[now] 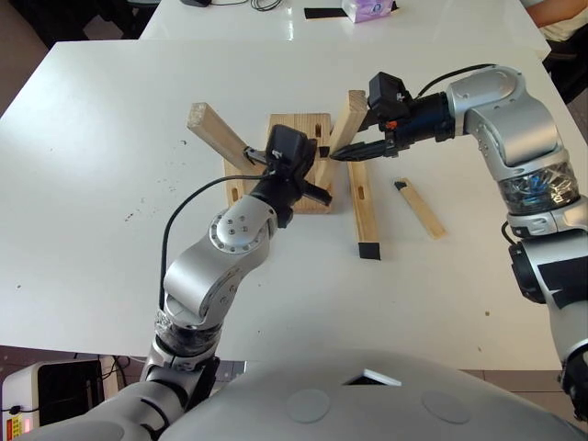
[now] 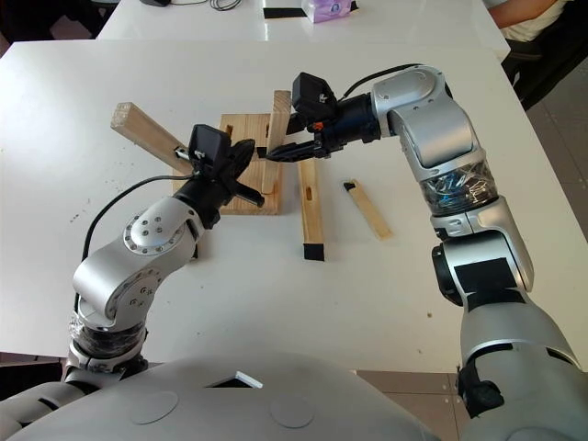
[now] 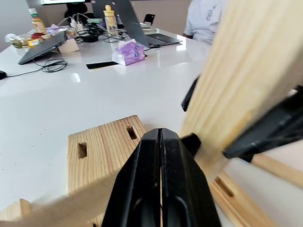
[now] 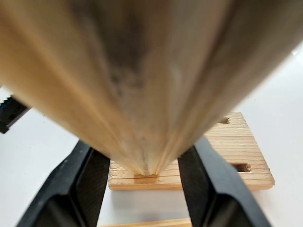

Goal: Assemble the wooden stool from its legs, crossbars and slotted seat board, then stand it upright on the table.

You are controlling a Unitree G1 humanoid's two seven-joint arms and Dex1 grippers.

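Right gripper (image 1: 338,153) clamping pale square-section wooden leg (image 1: 349,110) over grained slotted seat board (image 1: 299,124), left gripper (image 3: 160,137) pinched closed

Bright, even overhead light; the white table (image 3: 94,104) glares beyond the left claw (image 3: 160,135), soft shadows lie beneath the right claw (image 1: 338,153), whose leg (image 4: 142,71) shows a shaded underside

No text, number or sign can be read. The purple tissue pack (image 1: 367,9) on the far tabletop (image 1: 441,23) has print too small to make out. The yellow sticker (image 1: 15,425) on the white box (image 1: 50,390) has illegible marks.
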